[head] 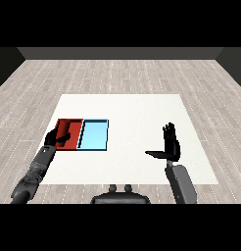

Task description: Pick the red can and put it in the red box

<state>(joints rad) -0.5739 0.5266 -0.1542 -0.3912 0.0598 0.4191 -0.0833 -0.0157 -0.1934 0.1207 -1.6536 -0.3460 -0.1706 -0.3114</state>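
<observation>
reaching over the near left part of the red tray (73,123), the left hand (57,138) is hanging with its fingers curled inward, and whether they are curling round the red can is something i cannot tell, since no can is showing apart from the tray's own red; judging by the task, the hand is probably holding it there for the drop, or the can is hidden under the hand. the right hand (170,144) is standing well apart at the right of the white table (137,108), fingers straight and pressed together, thumb sticking out left, seemingly keeping out of the way. the light blue tray (94,135) is lying touching the red one on its right and is showing nothing inside; the red tray's far part is also looking bare
</observation>
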